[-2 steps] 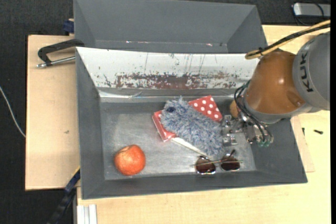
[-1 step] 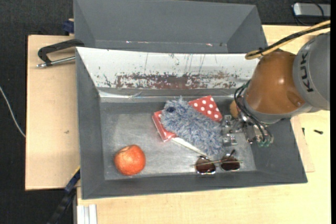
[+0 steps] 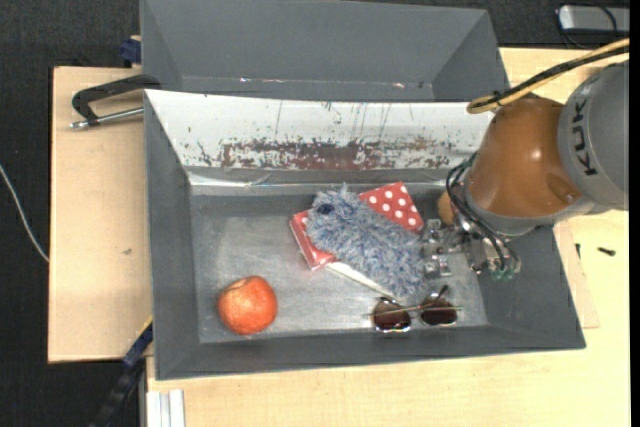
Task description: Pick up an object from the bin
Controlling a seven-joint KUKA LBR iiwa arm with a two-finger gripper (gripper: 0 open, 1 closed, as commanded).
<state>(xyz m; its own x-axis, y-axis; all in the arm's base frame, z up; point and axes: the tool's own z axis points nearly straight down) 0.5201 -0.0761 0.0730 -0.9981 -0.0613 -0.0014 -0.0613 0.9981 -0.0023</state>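
Bin scene. The hand [image 3: 437, 255] is low in the grey metal bin [image 3: 170, 245], at the right edge of a blue shaggy cloth [image 3: 365, 240]; whether it is open or closed cannot be told. Sunglasses [image 3: 415, 315] lie just in front of it, a red white-dotted packet [image 3: 393, 205] behind-left, and a red apple [image 3: 246, 305] well apart, far left.

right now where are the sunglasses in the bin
The sunglasses lie in the bin by its front wall, toward the view's right, just below the gripper and the fuzzy blue cloth.
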